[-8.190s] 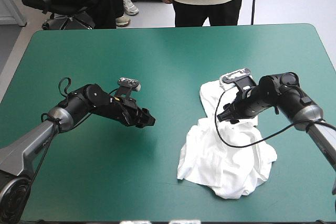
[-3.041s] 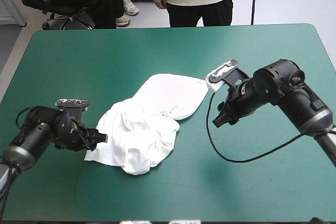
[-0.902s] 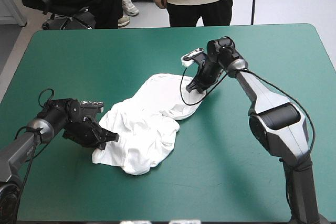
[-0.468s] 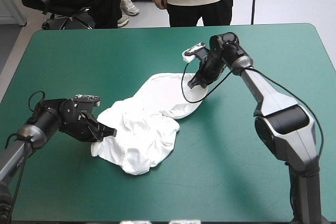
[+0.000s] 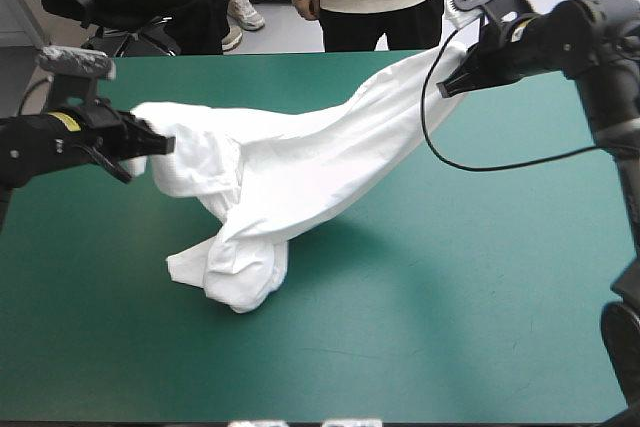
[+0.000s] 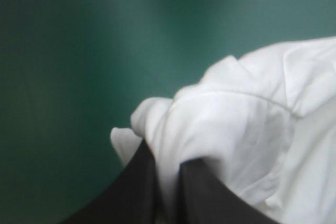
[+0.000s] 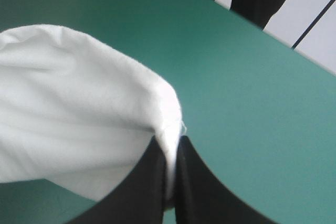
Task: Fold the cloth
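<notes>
The white T-shirt [image 5: 300,162] hangs stretched in the air between both arms, sagging to a bunched end that rests on the teal-green table [image 5: 470,277] near the middle left. My left gripper [image 5: 150,144] is raised over the table's left side, shut on one end of the cloth. My right gripper [image 5: 447,87] is lifted near the far right edge, shut on the other end. In the left wrist view the black fingers [image 6: 139,182] pinch a fold of the T-shirt [image 6: 236,129]. The right wrist view shows the gripper [image 7: 170,150] nipping the hem of the T-shirt [image 7: 73,108].
The teal-green cover lies bare on the near half and the right side [image 5: 500,247]. A person stands just beyond the far edge, behind the raised cloth; another sits at the far left.
Both arms have risen sharply and moved apart. The T-shirt, lying crumpled on the table just before, is now pulled up and stretched between them, only its lower bunch still touching the cover.
</notes>
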You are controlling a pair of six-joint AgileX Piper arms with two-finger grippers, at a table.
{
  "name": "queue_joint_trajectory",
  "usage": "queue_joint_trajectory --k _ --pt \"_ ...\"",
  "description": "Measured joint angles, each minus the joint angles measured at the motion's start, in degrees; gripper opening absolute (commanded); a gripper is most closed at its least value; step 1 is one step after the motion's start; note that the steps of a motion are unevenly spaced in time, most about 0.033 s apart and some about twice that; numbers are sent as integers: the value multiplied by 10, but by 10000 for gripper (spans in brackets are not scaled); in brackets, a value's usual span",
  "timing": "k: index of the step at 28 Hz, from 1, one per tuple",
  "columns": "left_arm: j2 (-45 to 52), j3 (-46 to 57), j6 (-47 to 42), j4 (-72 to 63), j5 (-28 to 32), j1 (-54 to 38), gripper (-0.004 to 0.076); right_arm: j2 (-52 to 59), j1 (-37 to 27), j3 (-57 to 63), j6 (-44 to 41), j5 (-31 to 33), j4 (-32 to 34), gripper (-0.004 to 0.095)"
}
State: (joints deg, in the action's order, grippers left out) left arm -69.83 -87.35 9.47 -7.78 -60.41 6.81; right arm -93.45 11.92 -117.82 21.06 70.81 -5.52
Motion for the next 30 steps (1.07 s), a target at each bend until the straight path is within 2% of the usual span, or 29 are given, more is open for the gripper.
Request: queue_joint_trajectory --k 12,18,26,30 --pt "6 -385 22 -4 -24 0 -17 219 -1 -3 15 -87 10 -13" --pt "14 -515 28 -36 -27 0 -17 286 -1 -49 23 -89 10 -13" --pt "21 -558 29 -59 -43 0 -17 315 -1 -154 26 -38 27 -13" --pt "11 -489 12 -31 -95 0 -17 298 -1 -140 11 9 29 -13"
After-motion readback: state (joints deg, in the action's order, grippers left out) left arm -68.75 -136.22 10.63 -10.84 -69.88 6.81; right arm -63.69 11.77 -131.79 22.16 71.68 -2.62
